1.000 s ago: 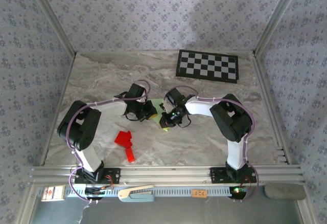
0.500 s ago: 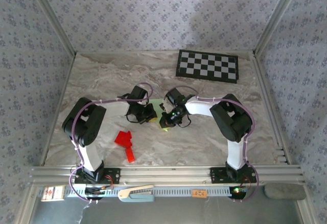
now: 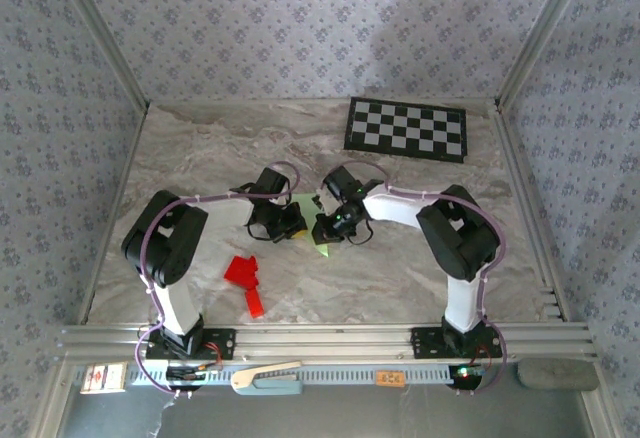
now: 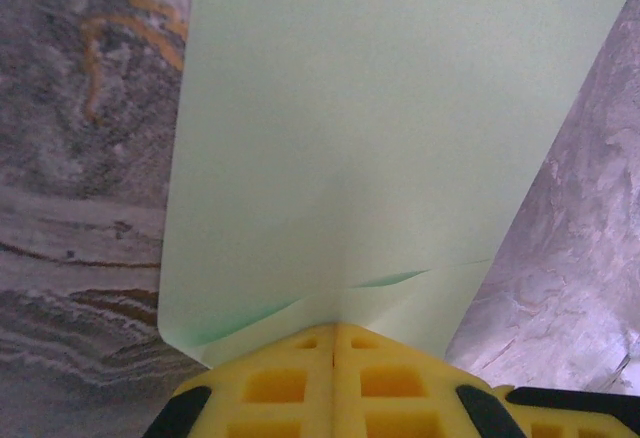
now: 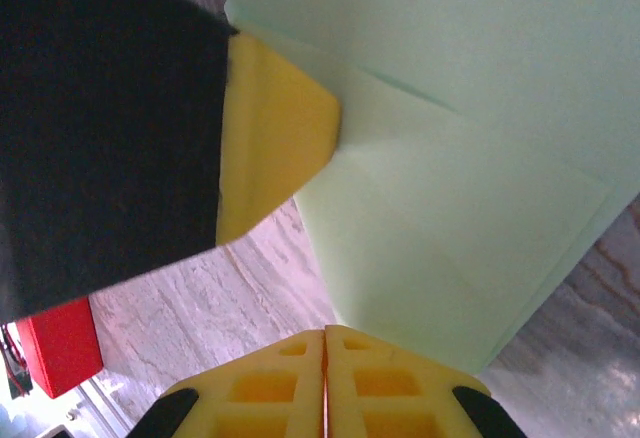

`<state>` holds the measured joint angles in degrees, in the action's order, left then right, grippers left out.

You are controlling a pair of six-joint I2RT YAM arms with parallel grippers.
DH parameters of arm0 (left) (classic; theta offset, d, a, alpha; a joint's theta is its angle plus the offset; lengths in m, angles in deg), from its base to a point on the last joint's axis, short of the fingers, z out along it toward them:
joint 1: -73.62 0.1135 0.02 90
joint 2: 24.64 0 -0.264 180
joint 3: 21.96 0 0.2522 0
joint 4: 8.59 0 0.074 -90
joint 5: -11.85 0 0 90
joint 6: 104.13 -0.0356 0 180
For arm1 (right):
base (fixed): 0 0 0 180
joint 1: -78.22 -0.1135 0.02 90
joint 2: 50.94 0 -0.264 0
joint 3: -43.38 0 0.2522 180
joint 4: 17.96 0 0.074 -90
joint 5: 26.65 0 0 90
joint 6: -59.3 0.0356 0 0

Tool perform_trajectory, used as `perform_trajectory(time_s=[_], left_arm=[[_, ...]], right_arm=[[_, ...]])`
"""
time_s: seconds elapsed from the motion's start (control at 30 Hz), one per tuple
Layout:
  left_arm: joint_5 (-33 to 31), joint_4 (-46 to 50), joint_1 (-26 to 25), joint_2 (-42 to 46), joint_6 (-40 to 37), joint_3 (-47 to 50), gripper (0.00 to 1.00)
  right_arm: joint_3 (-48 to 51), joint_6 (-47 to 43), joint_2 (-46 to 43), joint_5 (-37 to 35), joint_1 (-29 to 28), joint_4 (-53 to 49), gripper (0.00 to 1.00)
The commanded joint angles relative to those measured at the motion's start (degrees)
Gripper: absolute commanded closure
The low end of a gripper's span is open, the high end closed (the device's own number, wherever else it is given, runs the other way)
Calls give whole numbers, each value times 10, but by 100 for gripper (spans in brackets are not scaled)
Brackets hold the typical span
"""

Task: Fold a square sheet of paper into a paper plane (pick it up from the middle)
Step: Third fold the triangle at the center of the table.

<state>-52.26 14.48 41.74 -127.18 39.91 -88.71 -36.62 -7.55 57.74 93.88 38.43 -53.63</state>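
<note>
Left gripper (image 4: 335, 330): its yellow fingers are pressing tight together on the near edge of the square sheet of paper (image 4: 370, 128); small creases are fanning out from the pinch, so it is gripping, not just touching.

Right gripper (image 5: 325, 333): its fingers are also lying closed with no gap. The sheet's lower edge is meeting their tips, but I cannot tell whether paper is caught between them.

Where the sheet is sitting: in the overhead view it is lying at centre frame, between the two grippers, with pale green showing above and below them. Layers are already overlapping in the right wrist view, so it is looking partly folded.

Why it is being held so: judging from the poses, one hand is anchoring a folded flap while the other is working right beside it, keeping the thin paper from sliding on the marbled table (image 3: 200, 158).

Neighbours: solid red blocks are lying lower left of the sheet, well apart; a checkerboard (image 3: 407, 128) is resting at the upper right, far from the work.

Obstruction: the two wrists are crowding each other. The left gripper's black body and yellow finger (image 5: 275, 138) are looming in the upper left of the right wrist view, leaving little room to move without bumping.
</note>
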Motion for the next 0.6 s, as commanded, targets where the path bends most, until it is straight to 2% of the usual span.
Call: perform_trajectory(time_s=[0.0,0.27,0.57], left_arm=[[-45,48,-5,-31,-2,-1,96],[-73,79,-5,-35,8,-1,97],[-86,90,-3,-43,18,1,98]], right_arm=[[-13,5,23,-12,-6,-27,91],[16,2,16,-2,-6,-44,91],[85,-1,-34,36,-5,-49,91]])
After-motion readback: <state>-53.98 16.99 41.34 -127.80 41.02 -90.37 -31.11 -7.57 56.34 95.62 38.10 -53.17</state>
